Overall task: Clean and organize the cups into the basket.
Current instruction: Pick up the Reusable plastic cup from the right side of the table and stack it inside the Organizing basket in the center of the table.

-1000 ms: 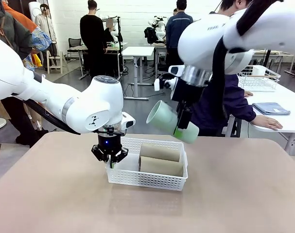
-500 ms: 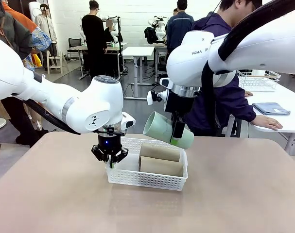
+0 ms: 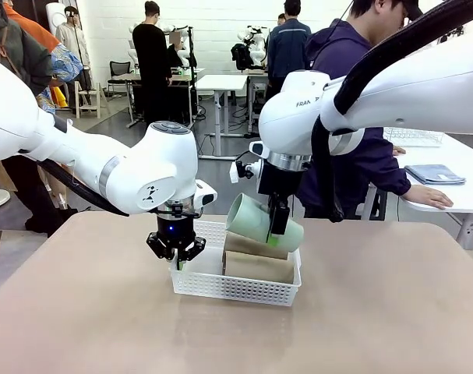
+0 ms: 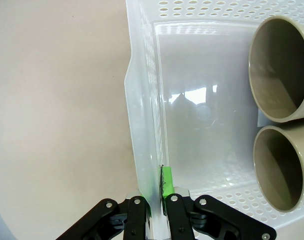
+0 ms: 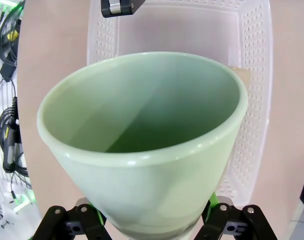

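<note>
My left gripper is clamped tight on the basket's left wall; in the left wrist view the two fingers pinch the thin plastic rim between their green pads, one inside and one outside. The basket sits flat on the table.

My right gripper grips the mint cup near its base, jaws spread fairly wide around it. The cup is tipped on its side, mouth toward the robot's left, and hangs just over the right half of the basket, right above the two cups already lying there. I cannot tell whether it touches them. In the right wrist view its open mouth faces the camera with the basket floor beyond.

Count: three cups in all. Two tan cups lie on their sides in the basket, side by side against the right end, mouths toward the left gripper; the left wrist view shows both rims. One mint cup, in my right gripper. One basket. A person stands at the far side of the table.
</note>
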Motion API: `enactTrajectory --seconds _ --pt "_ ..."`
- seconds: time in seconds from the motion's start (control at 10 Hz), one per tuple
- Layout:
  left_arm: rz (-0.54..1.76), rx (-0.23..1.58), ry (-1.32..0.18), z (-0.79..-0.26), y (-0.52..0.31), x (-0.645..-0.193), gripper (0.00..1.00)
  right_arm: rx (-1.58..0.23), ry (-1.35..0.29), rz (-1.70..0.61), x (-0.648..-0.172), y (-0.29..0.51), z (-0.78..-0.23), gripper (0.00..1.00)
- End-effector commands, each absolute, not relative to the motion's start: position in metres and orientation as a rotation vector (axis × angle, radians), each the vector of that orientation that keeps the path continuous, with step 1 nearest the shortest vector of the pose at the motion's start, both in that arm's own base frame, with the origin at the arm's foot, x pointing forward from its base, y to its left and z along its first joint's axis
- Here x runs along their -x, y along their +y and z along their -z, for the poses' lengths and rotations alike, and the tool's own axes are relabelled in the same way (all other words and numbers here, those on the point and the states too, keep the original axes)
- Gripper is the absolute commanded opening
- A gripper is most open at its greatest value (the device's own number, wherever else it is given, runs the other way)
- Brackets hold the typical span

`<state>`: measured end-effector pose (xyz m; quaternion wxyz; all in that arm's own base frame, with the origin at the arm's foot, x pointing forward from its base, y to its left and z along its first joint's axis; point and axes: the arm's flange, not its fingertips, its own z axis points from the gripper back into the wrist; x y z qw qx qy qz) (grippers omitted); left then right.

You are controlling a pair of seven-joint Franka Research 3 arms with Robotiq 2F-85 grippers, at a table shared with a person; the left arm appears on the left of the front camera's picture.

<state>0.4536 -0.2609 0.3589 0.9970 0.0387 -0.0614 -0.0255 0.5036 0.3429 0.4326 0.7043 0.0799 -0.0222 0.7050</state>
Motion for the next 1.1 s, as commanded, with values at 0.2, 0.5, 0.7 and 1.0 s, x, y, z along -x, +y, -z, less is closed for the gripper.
enactTrajectory --seconds 0.2,0.5,0.7,1.0 --pt "0.051 -0.085 -0.121 -0.359 -0.262 -0.453 0.00 -0.143 -0.079 -1.580 -0.511 0.346 -0.415 0.83" --pt "0.051 -0.085 -0.121 -0.359 -0.262 -0.453 0.00 -0.159 -0.075 -1.576 -0.514 0.348 -0.401 0.83" --pt "0.051 -0.085 -0.121 -0.359 -0.262 -0.453 0.00 -0.162 -0.083 -1.580 -0.514 0.348 -0.396 0.83" --pt "0.051 -0.085 -0.121 -0.359 -0.262 -0.453 0.00 -0.175 -0.109 -1.583 -0.513 0.347 -0.395 1.00"
